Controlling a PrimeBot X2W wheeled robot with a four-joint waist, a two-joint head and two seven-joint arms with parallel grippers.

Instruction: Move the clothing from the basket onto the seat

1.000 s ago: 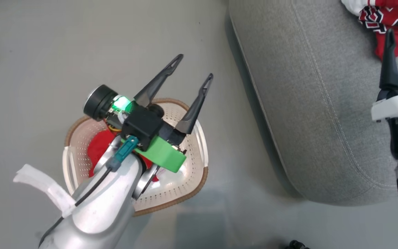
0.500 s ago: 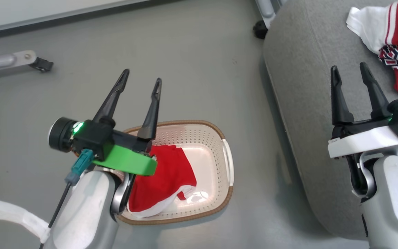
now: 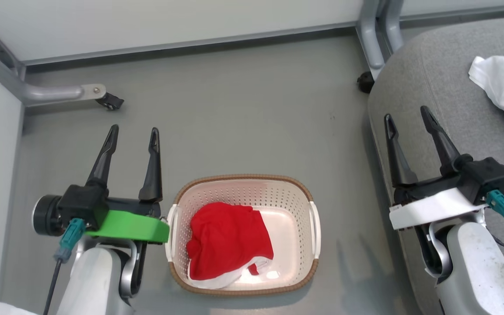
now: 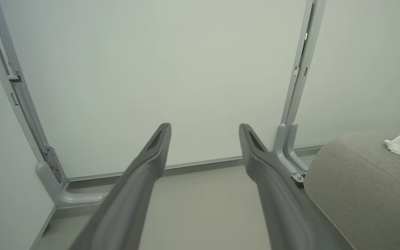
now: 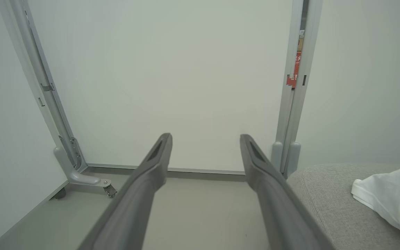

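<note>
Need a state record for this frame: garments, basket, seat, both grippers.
basket: on floor, between the two grippers in head view
red garment: bunched inside basket, left side
jersey: lying on seat, at head view's right edge
seat: right of basket, apart from it
left gripper: open, empty, left of basket
right gripper: open, empty, overlaps seat's left edge in head view
status: one garment on seat, one left in basket

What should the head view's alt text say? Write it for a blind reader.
A red garment lies in the cream basket on the grey floor, flanked by the open left end effector and open right end effector. A red-and-white jersey lies on the grey seat at right.
</note>
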